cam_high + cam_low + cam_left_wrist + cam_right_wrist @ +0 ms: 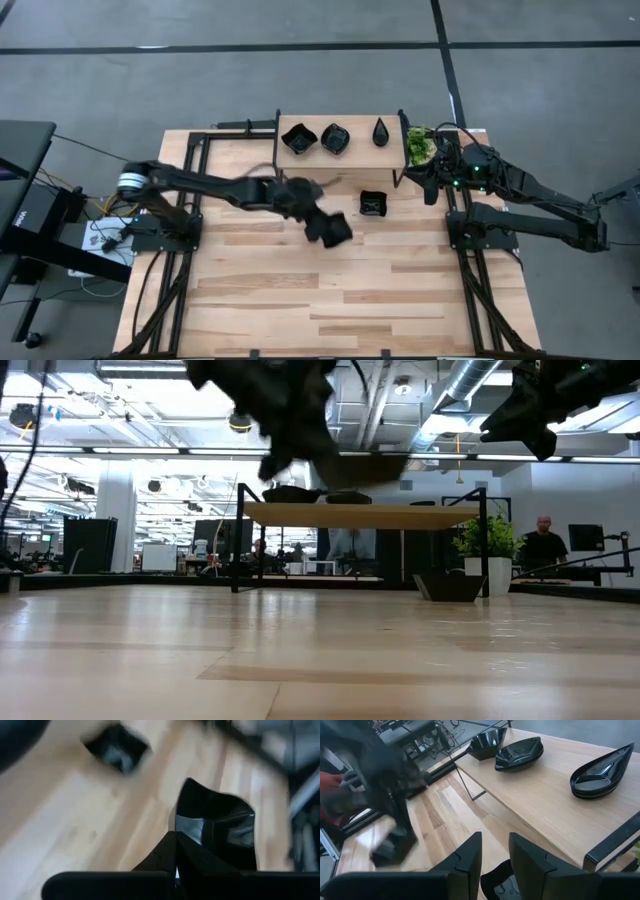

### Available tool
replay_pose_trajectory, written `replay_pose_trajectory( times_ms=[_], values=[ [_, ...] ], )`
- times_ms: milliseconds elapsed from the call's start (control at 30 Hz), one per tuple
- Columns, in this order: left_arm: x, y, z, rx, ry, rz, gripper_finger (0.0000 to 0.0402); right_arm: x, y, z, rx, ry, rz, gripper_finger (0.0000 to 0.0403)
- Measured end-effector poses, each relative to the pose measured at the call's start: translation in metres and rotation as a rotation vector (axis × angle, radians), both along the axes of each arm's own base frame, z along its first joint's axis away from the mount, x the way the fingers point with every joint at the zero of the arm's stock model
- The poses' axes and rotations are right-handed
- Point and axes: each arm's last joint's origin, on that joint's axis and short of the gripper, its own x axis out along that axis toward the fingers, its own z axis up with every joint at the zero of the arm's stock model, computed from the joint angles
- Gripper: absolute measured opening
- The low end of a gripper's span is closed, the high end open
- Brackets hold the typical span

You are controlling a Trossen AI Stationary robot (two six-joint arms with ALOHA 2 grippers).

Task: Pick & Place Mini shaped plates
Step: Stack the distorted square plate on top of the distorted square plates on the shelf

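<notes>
Pale wood planks run bare across the near part of the counter (330, 300), nothing standing on them. Above the middle of it hangs the left pincer (335, 230), lifted clear of the wood, its fingers pinched tight on the rim of a square plate (220, 832) that is glossy black. From table height that plate (365, 468) shows dark and flat, well above the boards and higher than the shelf top. The left arm reaches in from its base at the counter's left edge.

Just beyond, and a little to the right, a second square plate (373, 203) sits on the counter itself, close in front of the raised shelf (345, 158). The shelf is a light wooden board on black legs along the far side. On it, from left to right, rest a stack of rounded square plates (298, 139), a stack of leaf plates (334, 138) and a stack of teardrop plates (381, 131), each apart from the next. At the shelf's right end is a small green plant (419, 145).

The right pincer (495, 851) waits by that far right corner, held high, its two dark fingers standing a little apart with nothing between them. Beyond the counter, a person in dark clothes (543, 545) is out in the room.
</notes>
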Motion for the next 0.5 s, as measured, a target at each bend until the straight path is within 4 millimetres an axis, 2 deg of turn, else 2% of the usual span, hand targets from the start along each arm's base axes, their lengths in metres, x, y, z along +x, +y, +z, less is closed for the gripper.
replay_pose_trajectory(
  times_ms=[133,267,367,500],
  values=[
    [-0.025,0.015,0.048,-0.073,-0.144,0.260,0.0006,0.000,0.000,0.000,0.000,0.000,-0.001,0.0093],
    [-0.053,0.044,0.088,-0.096,-0.327,0.603,0.0006,0.000,0.000,0.000,0.000,0.000,0.000,0.0093],
    [-0.072,0.069,0.105,-0.040,-0.402,0.755,0.0005,0.000,0.000,0.000,0.000,0.000,0.000,0.0093],
    [-0.086,0.102,0.112,0.013,-0.408,0.797,0.0005,0.000,0.000,0.000,-0.018,0.007,0.007,0.0093]
  ],
)
